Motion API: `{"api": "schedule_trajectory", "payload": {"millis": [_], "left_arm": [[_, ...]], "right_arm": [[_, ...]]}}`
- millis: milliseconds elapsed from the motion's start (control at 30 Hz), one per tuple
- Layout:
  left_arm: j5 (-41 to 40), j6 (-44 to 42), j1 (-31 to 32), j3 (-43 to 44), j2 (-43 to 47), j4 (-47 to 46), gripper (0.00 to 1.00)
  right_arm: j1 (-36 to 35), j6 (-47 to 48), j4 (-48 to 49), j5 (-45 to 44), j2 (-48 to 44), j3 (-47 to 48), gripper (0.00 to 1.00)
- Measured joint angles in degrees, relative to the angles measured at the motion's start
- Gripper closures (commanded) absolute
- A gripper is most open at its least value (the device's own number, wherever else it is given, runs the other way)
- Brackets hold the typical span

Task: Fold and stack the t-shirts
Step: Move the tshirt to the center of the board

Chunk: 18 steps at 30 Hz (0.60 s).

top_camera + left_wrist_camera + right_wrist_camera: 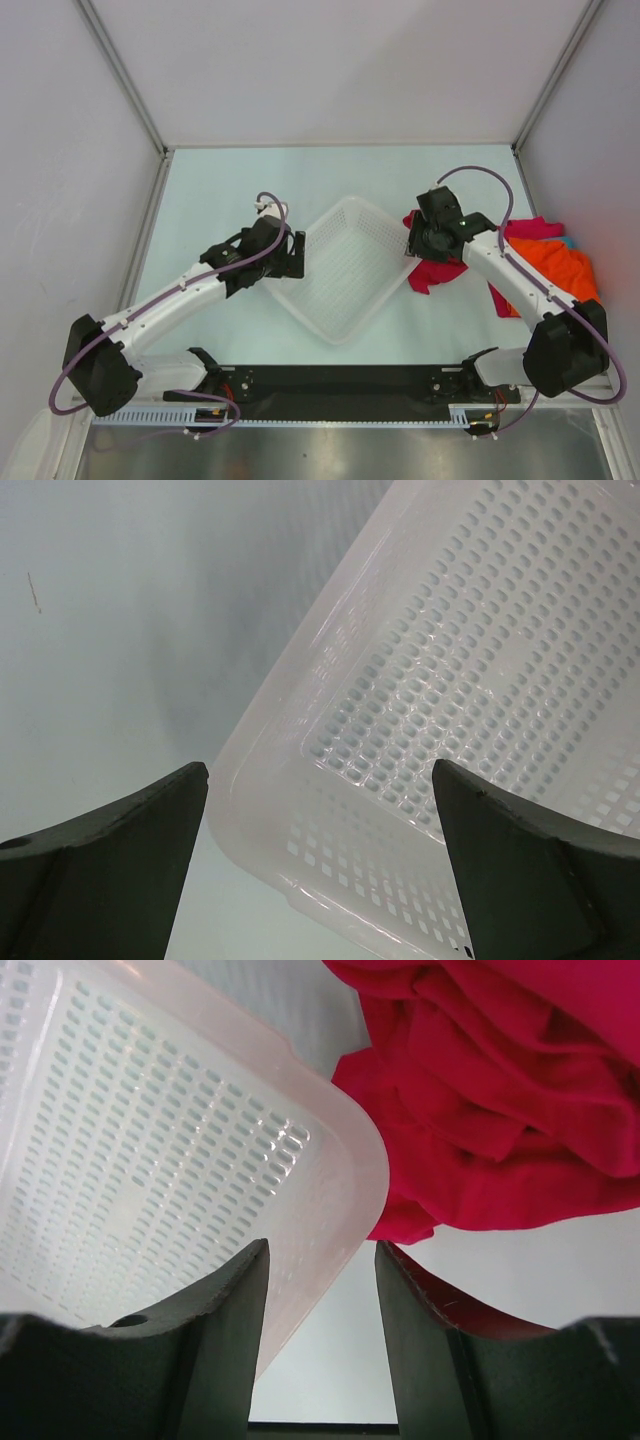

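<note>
Closest in, the left fingers point(296, 256) stand wide apart at the foot of their wrist view. They hold nothing, and a corner of the basket point(262, 780) lies between and beyond them. We judge they are lined up to grip that rim and shift the basket, since it fills the middle of the tabletop point(220, 190), where folding would need room. The right fingers point(421, 249) are only narrowly parted and also empty, with bare tabletop showing through the gap. The basket's opposite corner sits to one side of them, and the crimson shirt point(500, 1110) lies just beside that corner, perhaps touching it. Whether they are there for the basket or the shirt, we cannot tell.

Only the top view shows the rest of the pile. An orange shirt point(556, 266), a magenta shirt point(535, 228) and a teal sliver point(567, 242) are heaped unfolded near the right arm. Only the wrist views show how far each pair of fingers is open.
</note>
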<state>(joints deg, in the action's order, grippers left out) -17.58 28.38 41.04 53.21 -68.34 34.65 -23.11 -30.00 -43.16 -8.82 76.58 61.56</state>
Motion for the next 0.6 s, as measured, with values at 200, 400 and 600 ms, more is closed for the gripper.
{"api": "schedule_trajectory", "payload": {"millis": [200, 400, 600], "left_arm": [[0.39, -0.48, -0.55, 0.0, 0.11, -0.04, 0.0], [0.5, -1.05, -1.95, 0.02, 1.88, 0.15, 0.01], [1.27, -1.51, -2.38, 0.02, 3.19, 0.46, 0.0]], "right_arm": [[-0.07, -0.74, 0.09, 0.31, 0.46, -2.45, 0.48], [-0.68, -1.33, 0.24, 0.39, 2.03, -2.45, 0.49], [-1.14, -2.4, 1.49, 1.88, 3.58, -2.47, 1.0]]}}
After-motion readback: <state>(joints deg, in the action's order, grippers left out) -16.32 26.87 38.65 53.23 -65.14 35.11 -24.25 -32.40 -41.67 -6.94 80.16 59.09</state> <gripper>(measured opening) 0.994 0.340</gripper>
